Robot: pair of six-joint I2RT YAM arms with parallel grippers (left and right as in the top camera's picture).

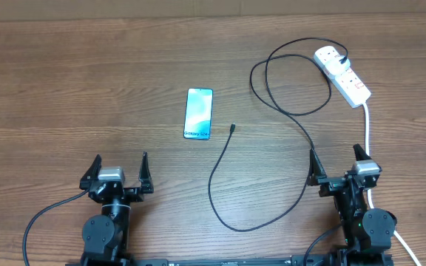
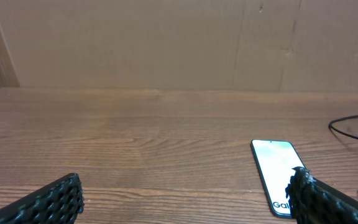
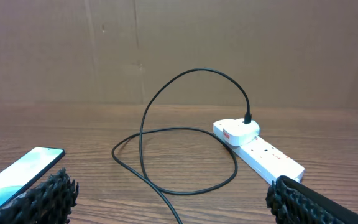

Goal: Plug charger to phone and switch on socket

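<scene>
Phone (image 1: 199, 113) edges clear; charger tip (image 1: 231, 128) near, apart.

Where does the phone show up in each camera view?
Overhead: phone lies near the centre, slightly left.
Left wrist: phone is at lower right.
Right wrist: phone is in the bottom-left corner.
Shared landmark: the black charger cable, right of the phone in all three.

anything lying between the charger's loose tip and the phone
Nothing visible does. In the overhead view the charger tip lies just to the right of the phone, apart from it, and only bare table shows in the gap between them.
</scene>
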